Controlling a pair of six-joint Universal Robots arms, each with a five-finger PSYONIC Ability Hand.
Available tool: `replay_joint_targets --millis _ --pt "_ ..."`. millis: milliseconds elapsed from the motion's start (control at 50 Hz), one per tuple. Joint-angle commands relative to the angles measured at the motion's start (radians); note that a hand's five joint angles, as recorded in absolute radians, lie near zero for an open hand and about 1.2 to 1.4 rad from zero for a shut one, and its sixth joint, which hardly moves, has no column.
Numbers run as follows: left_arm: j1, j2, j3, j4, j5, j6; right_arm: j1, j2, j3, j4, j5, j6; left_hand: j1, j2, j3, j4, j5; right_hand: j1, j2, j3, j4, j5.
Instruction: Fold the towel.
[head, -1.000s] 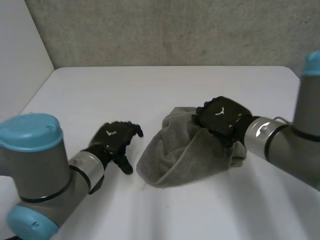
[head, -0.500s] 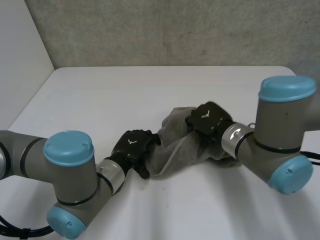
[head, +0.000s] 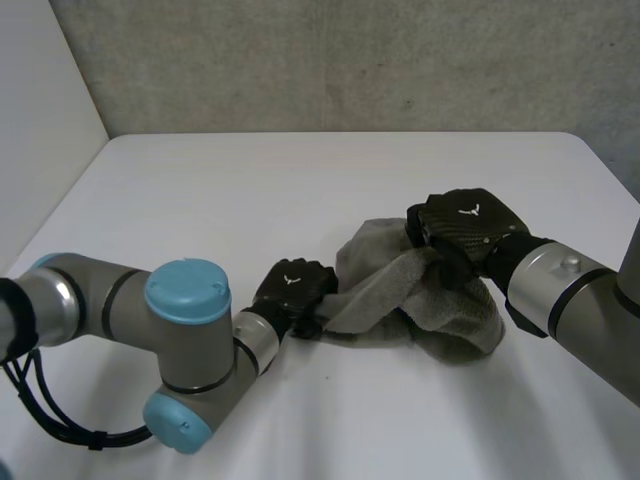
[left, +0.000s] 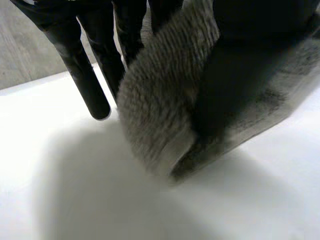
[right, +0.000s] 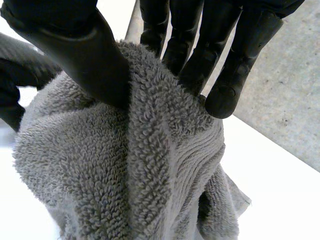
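Left hand (head: 292, 293) has reached the towel (head: 450, 318) and pinches its left edge; right hand (head: 465, 225) pinches the far bunch, so it is probably ready for spreading flat.

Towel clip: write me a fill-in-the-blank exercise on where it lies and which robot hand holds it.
The grey towel lies bunched on the ____ table. The right robot hand pinches it between fingers and ____. The left robot hand also grips the ____.
Missing words: white; thumb; towel.
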Motion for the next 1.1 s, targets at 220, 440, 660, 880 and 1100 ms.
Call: replay_joint_targets --millis 220,440,660,880,1100 --pt "0.111 0.117 0.39 0.005 -0.104 0.017 0.013 0.104 -0.309 -0.325 0.007 -0.072 0.486 0.478 0.497 0.497 0.499 0.097 0.103 0.085 0.063 0.096" --pt "0.183 0.296 0.62 0.059 -0.178 0.008 0.013 0.064 -0.287 -0.847 0.019 -0.076 0.486 0.478 0.497 0.497 0.499 0.097 0.103 0.085 0.063 0.096" --pt "0.258 0.296 0.091 -0.018 -0.137 0.02 0.05 0.169 -0.22 -0.235 -0.021 -0.157 0.486 0.478 0.497 0.497 0.499 0.097 0.103 0.085 0.063 0.096" --pt "0.317 0.267 -0.21 -0.02 -0.09 0.034 0.093 0.29 -0.161 0.116 -0.088 -0.302 0.486 0.478 0.497 0.497 0.499 0.097 0.103 0.085 0.063 0.096" --pt "0.308 0.388 -0.251 -0.02 -0.09 0.034 0.079 0.221 -0.105 0.057 -0.084 -0.159 0.486 0.478 0.497 0.497 0.499 -0.454 -0.449 -0.467 -0.488 -0.455"
